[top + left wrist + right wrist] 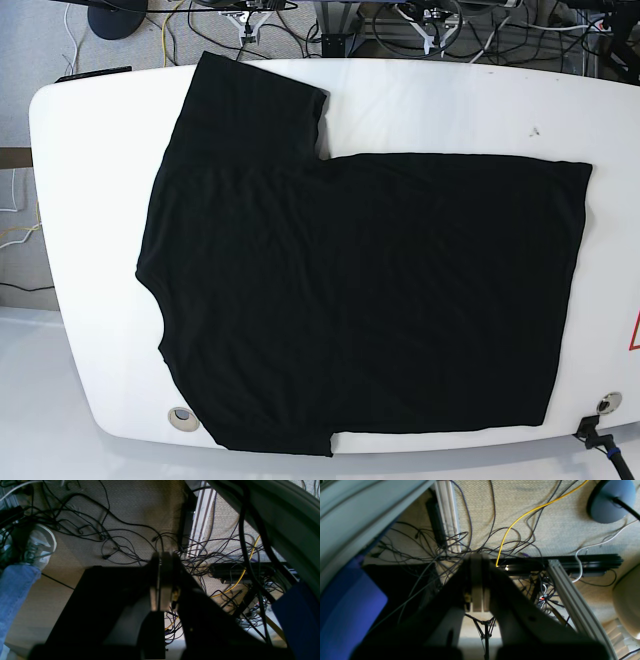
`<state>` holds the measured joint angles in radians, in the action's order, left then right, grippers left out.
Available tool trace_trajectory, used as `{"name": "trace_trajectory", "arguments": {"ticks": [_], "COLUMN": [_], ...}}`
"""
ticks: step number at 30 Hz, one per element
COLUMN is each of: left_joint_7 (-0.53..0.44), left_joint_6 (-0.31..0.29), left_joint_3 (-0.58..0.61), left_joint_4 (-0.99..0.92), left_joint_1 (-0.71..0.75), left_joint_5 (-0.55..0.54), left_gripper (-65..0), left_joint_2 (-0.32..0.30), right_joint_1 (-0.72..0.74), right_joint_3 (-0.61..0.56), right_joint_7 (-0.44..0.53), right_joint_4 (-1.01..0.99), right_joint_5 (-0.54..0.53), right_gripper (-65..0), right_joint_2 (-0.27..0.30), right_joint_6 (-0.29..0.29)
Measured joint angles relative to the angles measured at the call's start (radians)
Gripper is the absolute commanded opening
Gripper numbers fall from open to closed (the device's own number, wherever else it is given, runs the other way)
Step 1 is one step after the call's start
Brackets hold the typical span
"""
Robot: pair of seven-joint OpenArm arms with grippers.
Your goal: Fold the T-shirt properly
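Seeing the T-shirt (360,300) flat, long axis left-right; both grippers (162,580) (477,580) pinched together, empty (probably hanging beside the table (90,250)).

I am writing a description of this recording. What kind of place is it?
Probably a robotics lab or workshop. A large black short-sleeved T-shirt lies flat on a white rounded table, many loose black cables tangle over beige carpet, and silver aluminium frame rails stand below.
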<state>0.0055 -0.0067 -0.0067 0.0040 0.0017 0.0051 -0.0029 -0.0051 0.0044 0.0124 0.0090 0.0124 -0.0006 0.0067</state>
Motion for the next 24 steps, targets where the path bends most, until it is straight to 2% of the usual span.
{"name": "trace_trajectory", "arguments": {"ticks": [24], "left_joint_7": [0.004], "left_joint_6": [-0.001], "left_joint_3": [0.000], "left_joint_4": [0.045], "left_joint_1": [0.037], "left_joint_5": [0.009], "left_gripper": [-65.0], "left_joint_2": [0.000], "right_joint_1": [-0.002], "right_joint_3": [0.003], "right_joint_7": [0.012], "right_joint_4": [0.004], "right_joint_5": [0.008], "right_gripper": [-65.0], "right_joint_2": [0.001], "right_joint_6": [0.001]}}
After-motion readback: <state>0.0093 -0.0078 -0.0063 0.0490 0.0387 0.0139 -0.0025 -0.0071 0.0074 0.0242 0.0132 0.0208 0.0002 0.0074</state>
